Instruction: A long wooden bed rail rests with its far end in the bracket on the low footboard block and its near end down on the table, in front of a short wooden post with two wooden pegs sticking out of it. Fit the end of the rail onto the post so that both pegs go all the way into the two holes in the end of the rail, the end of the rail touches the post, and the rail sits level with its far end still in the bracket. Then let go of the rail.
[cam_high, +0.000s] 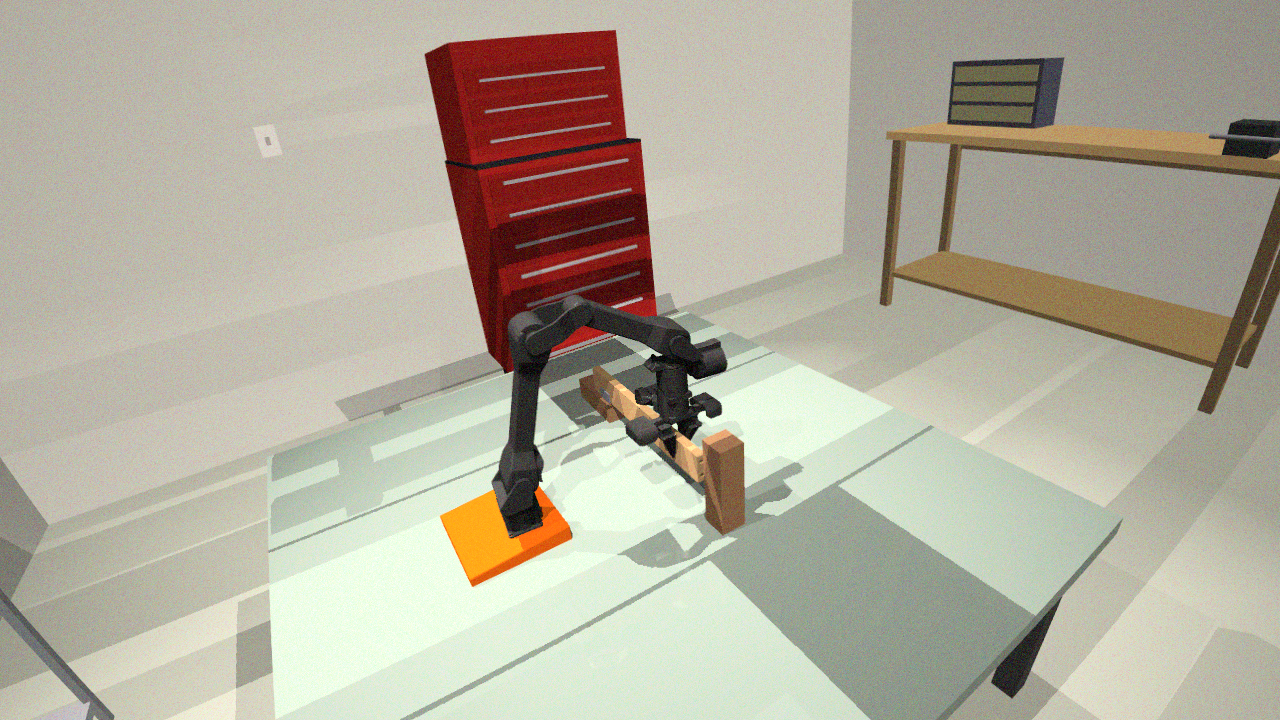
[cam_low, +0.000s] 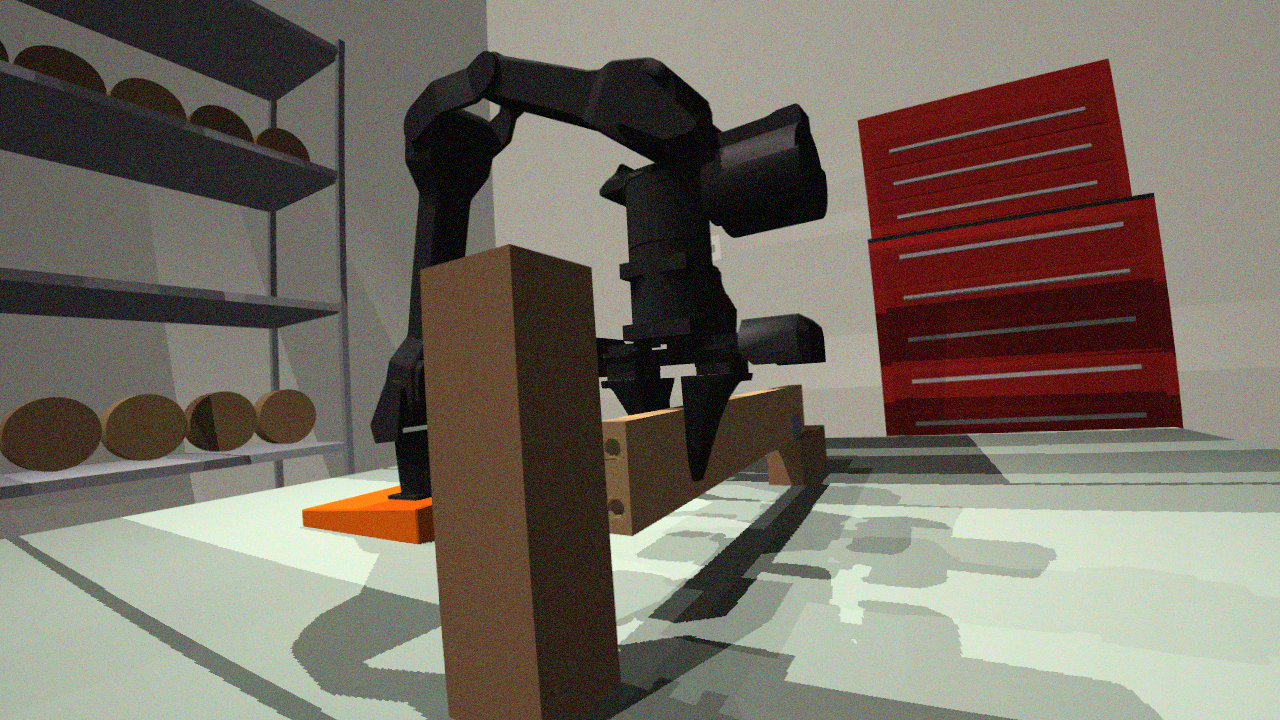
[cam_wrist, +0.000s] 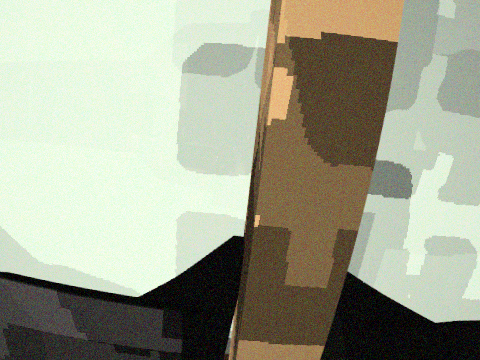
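Note:
The long wooden rail (cam_high: 691, 454) (cam_low: 751, 429) (cam_wrist: 320, 200) has its near end raised off the table. Its far end is at the bracket of the low footboard block (cam_high: 588, 394) (cam_low: 812, 452); the exact seating is too small to tell. My gripper (cam_high: 680, 440) (cam_low: 673, 443) (cam_wrist: 266, 250) is shut on the rail close to its near end, one finger on each side. The wooden post (cam_high: 725, 483) (cam_low: 510, 465) stands upright in front of that end. Both holes in the rail's end face show in the exterior view, apart from the post. The pegs are hidden behind the post.
The arm's orange base (cam_high: 501, 537) (cam_low: 366, 519) sits on the pale table (cam_high: 358, 608) (cam_low: 1074, 626), to one side of the rail. A red tool cabinet (cam_high: 554, 107) (cam_low: 993, 170) stands beyond the table. A wooden workbench (cam_high: 1056, 143) and a shelf rack (cam_low: 161, 304) are farther off.

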